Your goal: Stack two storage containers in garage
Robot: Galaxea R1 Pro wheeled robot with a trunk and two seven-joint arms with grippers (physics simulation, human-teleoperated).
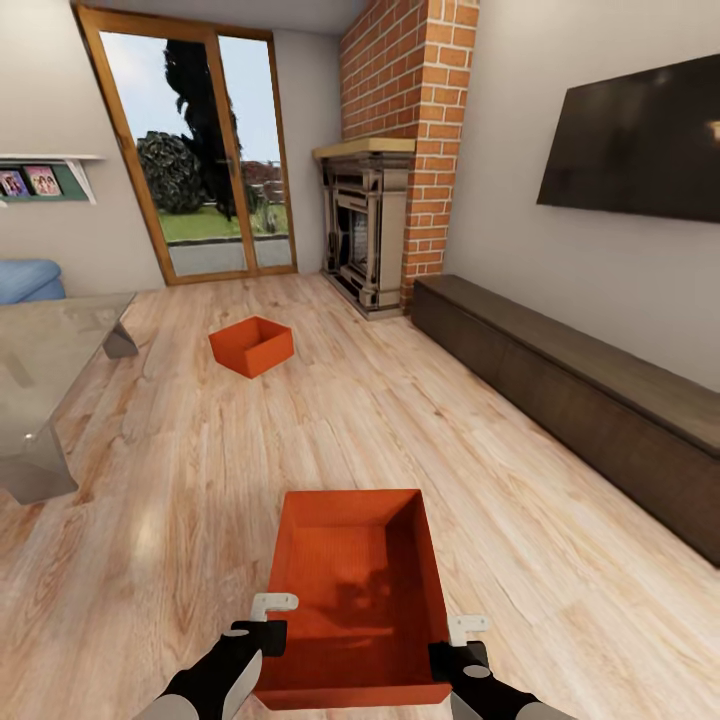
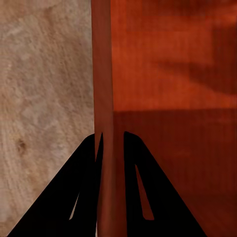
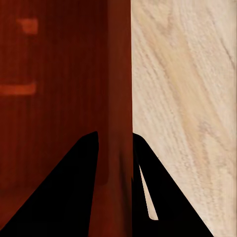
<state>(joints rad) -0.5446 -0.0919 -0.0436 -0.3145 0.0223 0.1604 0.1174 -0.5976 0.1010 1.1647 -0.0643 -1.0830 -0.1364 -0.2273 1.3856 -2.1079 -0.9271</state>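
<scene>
Left hand (image 1: 262, 628) and right hand (image 1: 458, 645) each pinch a side wall of the near bin (image 1: 355, 590). The other bin (image 1: 251, 346) sits far on the wood floor (image 1: 400, 420).

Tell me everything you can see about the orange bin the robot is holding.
The near storage container is a plain red-orange rectangular bin, open-topped and empty, with thin straight walls that look like matte plastic. It sits level above the light wood-plank floor, long axis pointing away from the robot. The left tool pinches its left wall and the right tool its right wall, one finger inside, one outside.
</scene>
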